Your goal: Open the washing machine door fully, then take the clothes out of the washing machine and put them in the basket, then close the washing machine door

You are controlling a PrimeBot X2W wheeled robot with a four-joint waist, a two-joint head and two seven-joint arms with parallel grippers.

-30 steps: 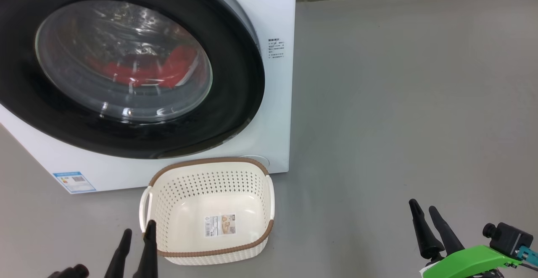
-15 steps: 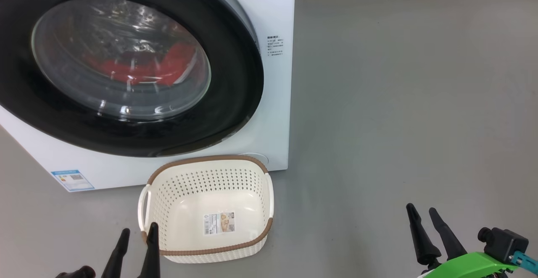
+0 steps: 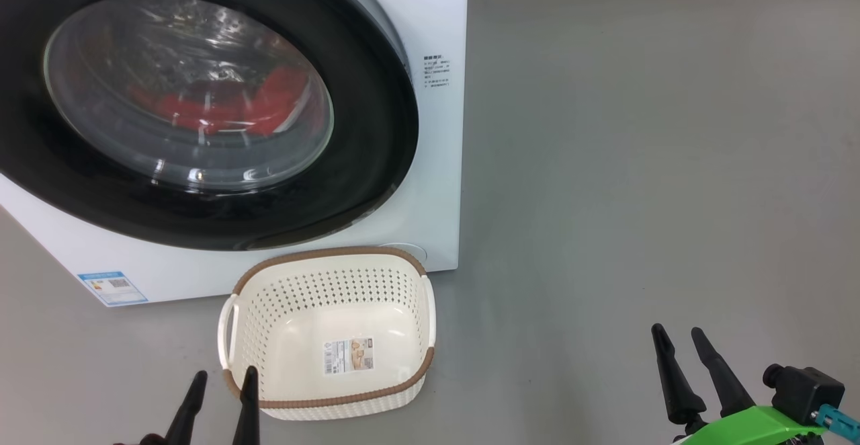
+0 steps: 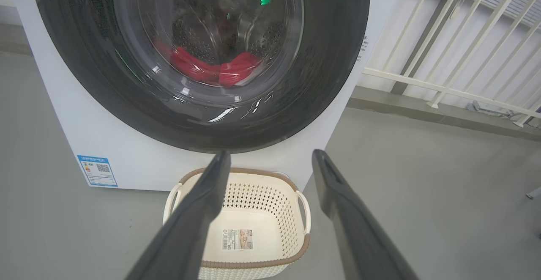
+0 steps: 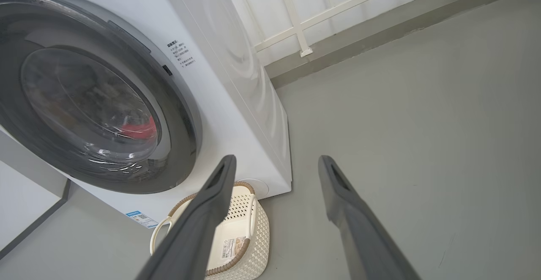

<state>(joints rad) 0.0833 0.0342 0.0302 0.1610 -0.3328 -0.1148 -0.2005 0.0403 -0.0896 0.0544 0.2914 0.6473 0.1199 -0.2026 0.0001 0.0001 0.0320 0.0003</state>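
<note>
Grey floor (image 3: 638, 163), washing machine door (image 3: 376, 129) closed (clothes (image 3: 222, 105) inside), basket (image 3: 329, 260), left gripper (image 3: 226, 372) and right gripper (image 3: 677, 329) spread.

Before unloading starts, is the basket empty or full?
Empty: the basket holds just its sticker; the clothes lie behind the washing machine door.

Drum mouth: closed off by shut washing machine door (image 3: 376, 129), clothes (image 3: 222, 105) behind its glass.
Door foot: basket (image 3: 322, 290) just beside washing machine (image 3: 437, 163), possibly touching; top open.
Right side: bare floor (image 3: 638, 163), wide passage.
Far right: railing (image 4: 439, 89) bounding floor.
</note>
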